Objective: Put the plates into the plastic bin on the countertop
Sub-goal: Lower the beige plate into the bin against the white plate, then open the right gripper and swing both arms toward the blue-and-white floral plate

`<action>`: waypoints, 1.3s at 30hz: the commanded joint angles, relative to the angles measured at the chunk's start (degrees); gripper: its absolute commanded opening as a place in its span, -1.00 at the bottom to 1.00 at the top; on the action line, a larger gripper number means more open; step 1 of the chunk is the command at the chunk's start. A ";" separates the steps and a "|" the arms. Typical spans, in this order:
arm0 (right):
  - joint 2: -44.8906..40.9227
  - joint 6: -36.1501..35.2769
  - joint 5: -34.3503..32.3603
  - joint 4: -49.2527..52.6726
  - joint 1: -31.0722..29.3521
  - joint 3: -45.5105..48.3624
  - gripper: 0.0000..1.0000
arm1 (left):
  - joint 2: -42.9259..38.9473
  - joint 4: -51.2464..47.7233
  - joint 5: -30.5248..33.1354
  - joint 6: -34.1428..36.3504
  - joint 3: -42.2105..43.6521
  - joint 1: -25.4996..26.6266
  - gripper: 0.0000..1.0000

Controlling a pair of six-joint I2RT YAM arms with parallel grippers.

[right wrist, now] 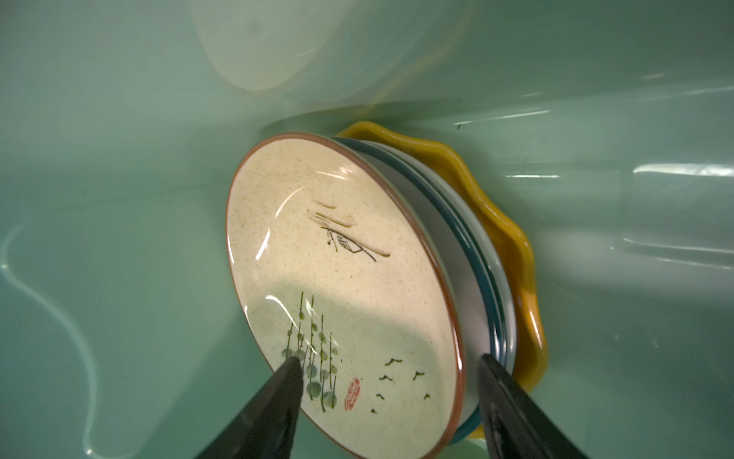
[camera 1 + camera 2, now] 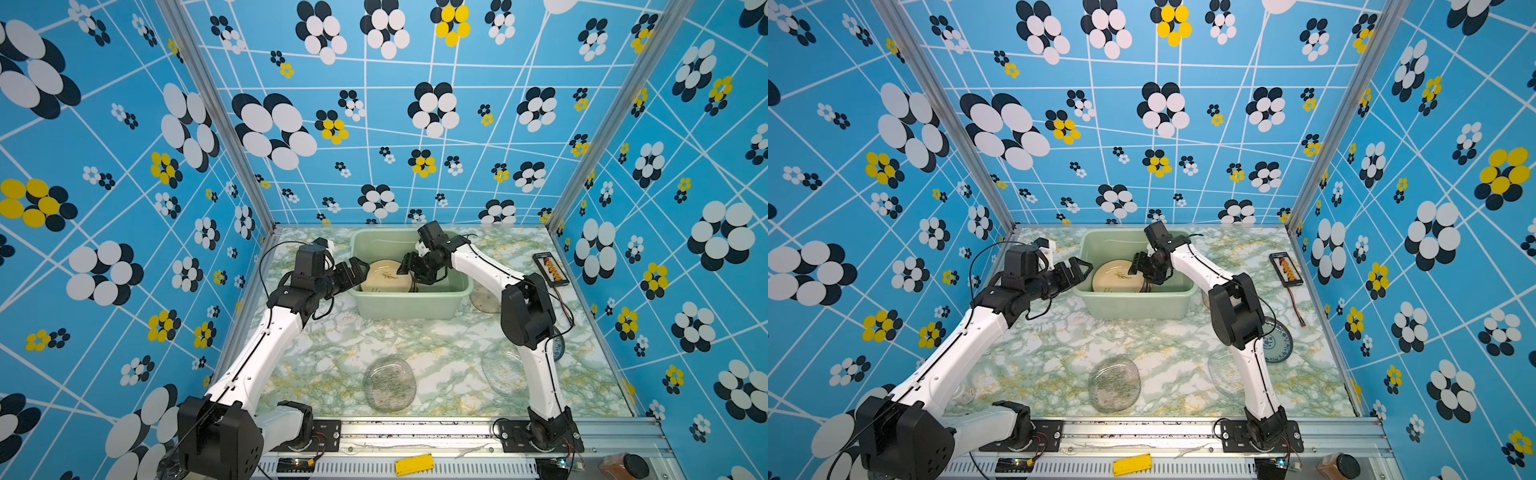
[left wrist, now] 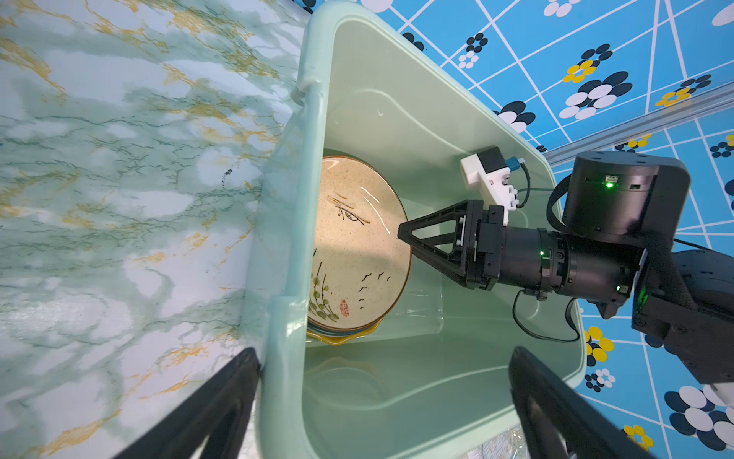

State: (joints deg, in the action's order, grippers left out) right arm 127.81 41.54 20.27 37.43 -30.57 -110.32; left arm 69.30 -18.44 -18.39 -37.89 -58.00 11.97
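The pale green plastic bin (image 2: 411,309) (image 2: 1133,307) stands at the back of the marbled countertop (image 2: 415,345). Inside it a beige plate with a grass drawing (image 2: 384,276) (image 1: 337,258) tops a tilted stack, over a white plate with a dark rim (image 1: 468,254) and a yellow scalloped plate (image 1: 512,222). My right gripper (image 2: 409,270) (image 1: 387,363) is inside the bin, open, its fingers either side of the beige plate's edge with gaps. My left gripper (image 2: 357,270) (image 3: 383,353) is open, straddling the bin's left wall (image 3: 313,119).
On the countertop lie a clear glass plate (image 2: 389,384) at the front centre, another clear plate (image 2: 500,370) under the right arm, a blue-patterned plate (image 2: 1277,340) and a smoky plate (image 2: 484,297) right of the bin. A black abacus-like board (image 2: 550,269) sits at the far right.
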 commanded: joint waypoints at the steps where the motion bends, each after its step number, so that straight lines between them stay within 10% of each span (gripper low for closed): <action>1: -0.58 -1.71 -1.85 2.97 0.16 -1.92 0.61 | -1.04 -0.96 0.62 0.92 -1.75 -0.19 0.98; 9: -6.29 -5.13 -6.20 8.05 0.17 -5.46 0.98 | -3.62 -2.27 2.06 1.47 -2.69 -0.28 0.98; 21: -18.93 -9.89 -13.73 15.06 0.89 -8.20 0.98 | -10.37 -3.69 -1.39 5.55 -5.62 0.54 0.99; 39: -62.89 -6.44 -7.46 13.57 32.67 40.20 0.88 | 8.86 -18.20 6.26 26.83 -35.70 33.62 0.99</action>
State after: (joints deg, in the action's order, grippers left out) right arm 68.75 33.95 9.96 49.84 -2.37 -74.59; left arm 75.66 -33.10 -14.44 -14.48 -91.18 42.37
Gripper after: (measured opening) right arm 0.943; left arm 0.992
